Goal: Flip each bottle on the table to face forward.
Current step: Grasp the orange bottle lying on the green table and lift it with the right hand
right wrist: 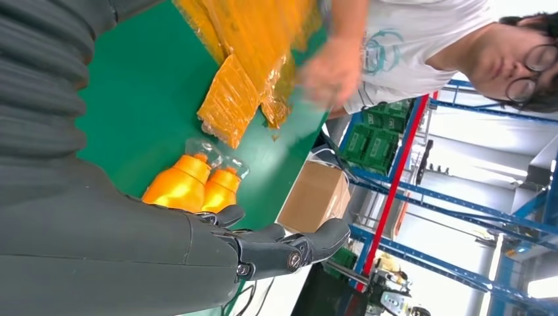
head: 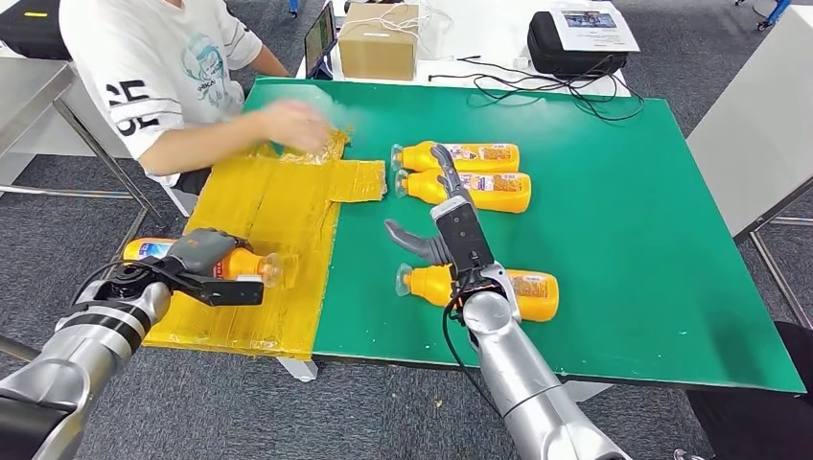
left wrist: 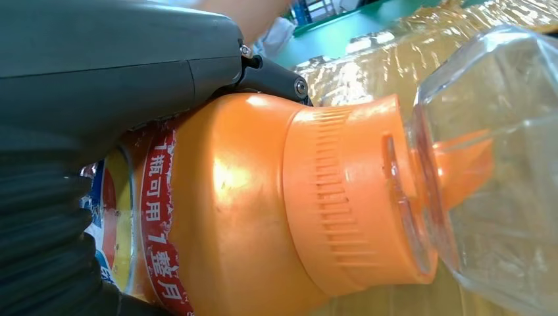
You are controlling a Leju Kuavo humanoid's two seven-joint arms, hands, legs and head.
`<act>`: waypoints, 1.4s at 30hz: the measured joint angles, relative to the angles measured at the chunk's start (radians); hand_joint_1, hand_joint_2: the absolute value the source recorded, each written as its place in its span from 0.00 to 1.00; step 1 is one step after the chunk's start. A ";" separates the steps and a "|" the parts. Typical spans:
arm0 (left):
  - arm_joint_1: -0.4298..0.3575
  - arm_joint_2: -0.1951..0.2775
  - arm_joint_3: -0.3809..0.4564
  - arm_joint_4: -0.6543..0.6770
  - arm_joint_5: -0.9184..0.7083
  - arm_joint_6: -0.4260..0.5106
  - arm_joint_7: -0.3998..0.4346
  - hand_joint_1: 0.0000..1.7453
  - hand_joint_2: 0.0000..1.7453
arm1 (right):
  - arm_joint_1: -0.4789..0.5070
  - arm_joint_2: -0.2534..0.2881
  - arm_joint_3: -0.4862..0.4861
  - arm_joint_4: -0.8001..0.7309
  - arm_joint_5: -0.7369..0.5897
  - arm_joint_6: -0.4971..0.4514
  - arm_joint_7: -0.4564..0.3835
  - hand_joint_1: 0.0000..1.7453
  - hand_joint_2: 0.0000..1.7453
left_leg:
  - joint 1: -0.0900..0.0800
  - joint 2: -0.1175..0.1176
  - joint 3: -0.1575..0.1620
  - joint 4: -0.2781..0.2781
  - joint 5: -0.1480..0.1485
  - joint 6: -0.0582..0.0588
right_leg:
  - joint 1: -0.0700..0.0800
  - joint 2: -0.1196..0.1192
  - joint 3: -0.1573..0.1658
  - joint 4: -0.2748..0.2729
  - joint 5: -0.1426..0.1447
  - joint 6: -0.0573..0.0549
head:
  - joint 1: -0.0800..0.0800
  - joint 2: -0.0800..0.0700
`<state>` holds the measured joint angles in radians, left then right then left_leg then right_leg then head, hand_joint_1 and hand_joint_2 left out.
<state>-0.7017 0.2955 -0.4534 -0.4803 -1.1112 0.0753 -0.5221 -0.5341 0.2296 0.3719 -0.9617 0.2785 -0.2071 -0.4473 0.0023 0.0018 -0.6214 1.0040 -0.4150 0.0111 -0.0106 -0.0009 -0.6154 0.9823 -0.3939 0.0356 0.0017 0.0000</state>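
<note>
orange bottles [head: 484, 189] (clear caps, red-and-blue labels) lie on a green table [head: 623, 240] beside glossy yellow sheeting [head: 278, 220].

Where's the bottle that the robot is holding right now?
In the head view, the held orange bottle lies sideways in the left hand at the table's left end, above the yellow taped sheet.
</note>
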 joint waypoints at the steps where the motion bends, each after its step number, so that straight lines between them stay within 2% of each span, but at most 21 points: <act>1: 0.000 -0.002 -0.006 0.002 -0.001 0.003 -0.001 1.00 1.00 | -0.003 0.002 0.001 0.006 0.000 0.000 0.000 0.00 1.00 | 0.000 0.000 0.000 0.000 0.000 0.000 | 0.000 0.000 0.000 0.000 0.000 0.000 | 0.000 0.000; 18: -0.003 -0.022 -0.041 0.018 -0.002 0.019 -0.004 1.00 1.00 | -0.031 0.014 0.004 0.065 0.000 0.003 -0.001 0.00 1.00 | 0.000 -0.001 0.001 0.000 0.000 0.000 | 0.000 0.000 0.001 0.000 0.000 0.000 | 0.000 0.000; 19: -0.003 -0.022 -0.041 0.019 -0.002 0.019 -0.004 0.98 1.00 | -0.031 0.014 0.004 0.066 0.000 0.003 -0.001 0.00 1.00 | 0.000 -0.001 0.001 0.000 0.000 0.000 | 0.000 0.000 0.001 0.000 0.000 0.000 | 0.000 0.000; 23: -0.002 -0.022 -0.042 0.019 -0.001 0.022 -0.004 0.01 1.00 | -0.032 0.014 0.004 0.070 0.000 0.004 -0.001 0.00 1.00 | 0.000 -0.001 0.001 0.000 0.000 0.000 | 0.000 0.000 0.001 0.000 0.000 0.000 | 0.000 0.000; 33: 0.010 -0.058 -0.042 0.019 0.021 0.064 0.004 0.00 1.00 | -0.033 0.014 0.004 0.077 0.004 0.015 0.000 0.00 1.00 | 0.000 -0.001 0.000 0.000 0.000 0.000 | 0.000 0.000 0.001 0.000 0.000 0.000 | 0.000 0.000; 42: 0.053 -0.090 -0.026 0.004 0.104 0.100 -0.048 0.00 1.00 | -0.037 0.013 0.004 0.082 0.010 0.021 0.004 0.00 1.00 | 0.000 -0.001 0.000 0.000 0.000 0.000 | 0.000 0.000 0.001 0.000 0.000 0.000 | 0.000 0.000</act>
<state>-0.6483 0.2060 -0.4797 -0.4766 -1.0071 0.1756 -0.5696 -0.5708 0.2427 0.3758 -0.8796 0.2888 -0.1864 -0.4428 0.0021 0.0009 -0.6210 1.0040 -0.4147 0.0109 -0.0108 -0.0013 -0.6145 0.9822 -0.3939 0.0357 0.0016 0.0000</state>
